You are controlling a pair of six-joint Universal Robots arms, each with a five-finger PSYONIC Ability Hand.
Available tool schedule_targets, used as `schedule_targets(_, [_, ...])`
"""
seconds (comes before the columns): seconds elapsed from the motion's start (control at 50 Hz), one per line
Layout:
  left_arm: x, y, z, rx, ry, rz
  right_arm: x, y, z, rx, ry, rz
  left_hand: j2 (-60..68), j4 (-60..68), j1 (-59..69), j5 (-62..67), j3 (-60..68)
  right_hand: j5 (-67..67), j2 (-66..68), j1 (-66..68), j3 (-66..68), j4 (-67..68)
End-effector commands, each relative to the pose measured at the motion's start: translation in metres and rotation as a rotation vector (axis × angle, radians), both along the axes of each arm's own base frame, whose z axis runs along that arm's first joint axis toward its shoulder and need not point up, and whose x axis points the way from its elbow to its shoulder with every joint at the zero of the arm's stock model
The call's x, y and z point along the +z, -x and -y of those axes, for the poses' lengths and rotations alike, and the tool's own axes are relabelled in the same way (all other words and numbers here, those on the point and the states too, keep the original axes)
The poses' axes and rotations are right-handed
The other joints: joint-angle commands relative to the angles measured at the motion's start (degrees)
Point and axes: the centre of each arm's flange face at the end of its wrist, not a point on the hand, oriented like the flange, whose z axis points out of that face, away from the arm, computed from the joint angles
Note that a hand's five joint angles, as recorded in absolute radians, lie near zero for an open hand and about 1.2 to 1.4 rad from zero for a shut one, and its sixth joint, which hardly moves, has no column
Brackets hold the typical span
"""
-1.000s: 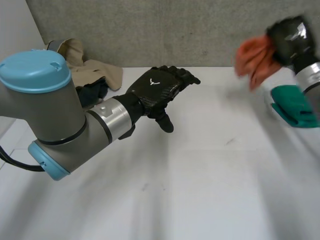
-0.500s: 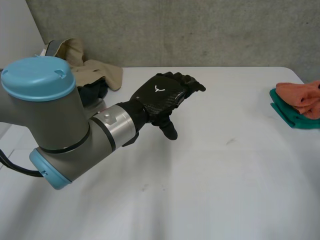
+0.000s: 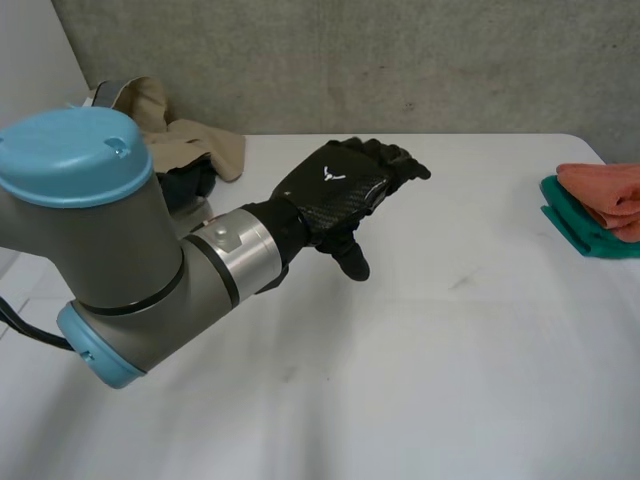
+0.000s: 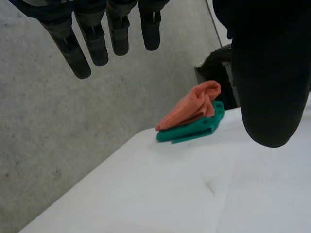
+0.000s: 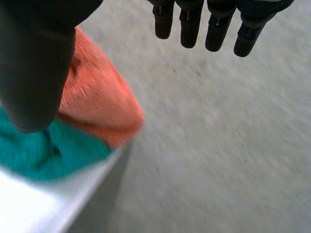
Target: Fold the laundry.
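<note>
Folded orange towel cloth (image 3: 605, 188) stacked on folded teal cloth (image 3: 575, 232), set aside as done.
Right hand (image 5: 36, 63) beside that stack, fingers apart, empty; left hand (image 3: 335, 190) well apart from it, fingers relaxed, empty, free to fetch crumpled beige garments (image 3: 180, 130).

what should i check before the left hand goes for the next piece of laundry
1. Left hand empty: ok, fingers straight, nothing held, above the table.
2. Right hand free of the orange cloth: ok, fingers straight, the cloth lies beside its thumb, not pinched.
3. Orange cloth on the teal cloth: ok, stacked at the table's right edge.
4. Orange cloth folded flat: not ok, it looks bunched and humped in the left wrist view.
5. Next piece available: ok, a beige cloth and a dark cloth lie crumpled at the back left corner.
6. Path to that pile: cannot tell, the left arm hides part of it.
</note>
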Motion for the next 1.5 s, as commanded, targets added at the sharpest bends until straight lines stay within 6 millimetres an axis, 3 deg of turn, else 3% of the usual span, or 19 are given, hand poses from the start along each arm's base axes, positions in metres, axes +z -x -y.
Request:
schedule_targets(0.02, [0.025,-0.003,-0.003,0.005,0.056,-0.047,0.042,0.039,-0.028,-0.37,-0.119,-0.373,-0.14,-0.09,-0.12,0.2,-0.15,-2.73,-2.51,-3.26,-2.23,-2.03])
schedule_targets(0.1, [0.046,-0.007,0.001,0.042,0.117,-0.095,0.069,0.037,-0.023,-0.487,-0.038,-0.466,0.2,0.25,0.21,0.54,0.18,-2.73,-2.51,-3.26,-2.23,-2.03])
schedule_targets(0.2, [0.074,-0.019,0.016,0.158,0.197,-0.159,0.148,-0.039,-0.025,-0.372,0.301,-0.378,0.2,0.25,0.21,0.54,0.18,-2.73,-2.51,-3.26,-2.23,-2.03])
schedule_targets(0.26, [0.084,-0.034,0.039,0.275,0.244,-0.184,0.162,-0.076,-0.034,-0.284,0.38,-0.319,0.37,0.42,0.38,0.71,0.35,-2.73,-2.51,-3.26,-2.23,-2.03])
schedule_targets(0.32, [0.088,-0.062,0.078,0.427,0.288,-0.188,0.17,-0.139,-0.053,-0.1,0.451,-0.26,0.54,0.59,0.55,0.87,0.52,-2.73,-2.51,-3.26,-2.23,-2.03])
schedule_targets(0.36, [0.083,-0.08,0.102,0.513,0.301,-0.164,0.159,-0.185,-0.071,0.038,0.443,-0.241,0.54,0.59,0.55,0.87,0.52,-2.73,-2.51,-3.26,-2.23,-2.03])
schedule_targets(0.44, [0.052,-0.121,0.157,0.687,0.345,-0.013,0.121,-0.243,-0.103,0.205,0.352,-0.235,0.54,0.59,0.55,0.87,0.52,-2.73,-2.51,-3.26,-2.23,-2.03])
schedule_targets(0.52, [0.007,-0.157,0.209,0.788,0.405,0.167,0.08,-0.282,-0.134,0.312,0.244,-0.295,0.7,0.76,0.72,1.04,0.69,-2.73,-2.51,-3.26,-2.23,-2.03])
schedule_targets(0.6, [-0.05,-0.181,0.254,0.785,0.407,0.272,0.045,-0.301,-0.158,0.375,0.139,-0.371,2.38,2.43,2.39,2.72,2.36,-2.73,-2.51,-3.26,-2.23,-2.03])
schedule_targets(0.68, [-0.088,-0.199,0.284,0.76,0.389,0.281,0.015,-0.301,-0.168,0.371,0.03,-0.409,4.89,4.94,4.91,5.23,4.87,-2.73,-2.51,-3.26,-2.23,-2.03])
schedule_targets(0.84, [-0.127,-0.216,0.318,0.77,0.402,0.28,-0.004,-0.3,-0.18,0.356,-0.055,-0.403,15.81,15.86,15.82,16.15,15.79,-2.73,-2.51,-3.26,-2.23,-2.03])
schedule_targets(0.9, [-0.129,-0.218,0.322,0.776,0.422,0.274,-0.006,-0.299,-0.182,0.357,-0.066,-0.402,31.59,31.64,31.61,31.93,31.57,-2.73,-2.51,-3.26,-2.23,-2.03])
schedule_targets(0.96, [-0.128,-0.218,0.324,0.785,0.468,0.255,-0.007,-0.298,-0.182,0.353,-0.068,-0.402,66.19,66.24,66.2,66.52,66.17,-2.73,-2.51,-3.26,-2.23,-2.03])
schedule_targets(1.04, [-0.117,-0.208,0.317,0.789,0.537,0.221,-0.007,-0.297,-0.181,0.348,-0.068,-0.402,66.28,66.34,66.3,66.62,66.27,-2.73,-2.51,-3.26,-2.23,-2.03])
schedule_targets(1.14, [-0.051,-0.188,0.296,0.78,0.668,0.098,-0.006,-0.297,-0.18,0.346,-0.065,-0.402,66.28,66.34,66.3,66.62,66.27,-2.73,-2.51,-3.26,-2.23,-2.03])
schedule_targets(1.22, [0.035,-0.166,0.26,0.72,0.746,-0.08,-0.006,-0.297,-0.181,0.347,-0.065,-0.402,66.28,66.34,66.3,66.62,66.27,-2.73,-2.51,-3.26,-2.23,-2.03])
schedule_targets(1.3, [0.076,-0.156,0.237,0.673,0.756,-0.186,-0.006,-0.297,-0.181,0.346,-0.066,-0.402,66.28,66.34,66.3,66.62,66.27,-2.73,-2.51,-3.26,-2.23,-2.03])
schedule_targets(1.36, [0.084,-0.146,0.227,0.643,0.747,-0.214,-0.007,-0.297,-0.181,0.345,-0.07,-0.402,66.28,66.34,66.3,66.62,66.27,-2.73,-2.51,-3.26,-2.23,-2.03])
schedule_targets(1.5, [0.065,-0.102,0.193,0.542,0.605,-0.201,-0.007,-0.296,-0.181,0.342,-0.07,-0.402,66.28,66.34,66.3,66.62,66.27,-2.73,-2.51,-3.26,-2.23,-2.03])
